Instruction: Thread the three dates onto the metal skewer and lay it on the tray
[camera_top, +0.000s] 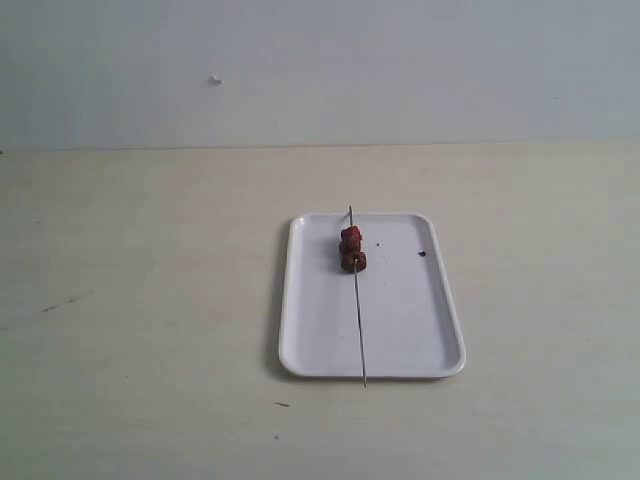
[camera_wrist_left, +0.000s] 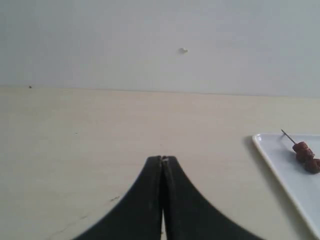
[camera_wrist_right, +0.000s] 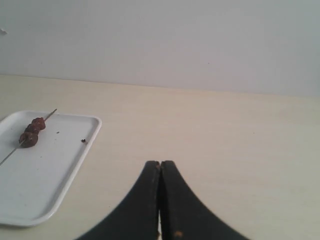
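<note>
Item: dates (camera_top: 352, 248), dark red-brown, bunched touching on the metal skewer (camera_top: 359, 320); you cannot count them apart. The rod lies on the white tray (camera_top: 320, 330), its long axis along the tray's long side, with the fruit toward the end farther from both tools and the bare end just past the nearer rim. Two black specks lie on the tray beside them. Tray rests on the pale bench (camera_top: 150, 300). Left tool (camera_wrist_left: 162, 159): tips pressed together, holding nothing, tray well apart toward the right arm's side. Right tool (camera_wrist_right: 160, 163): likewise closed and empty, tray toward the left arm's side. Neither is plainly nearer. No brand, label or writing is legible.
</note>
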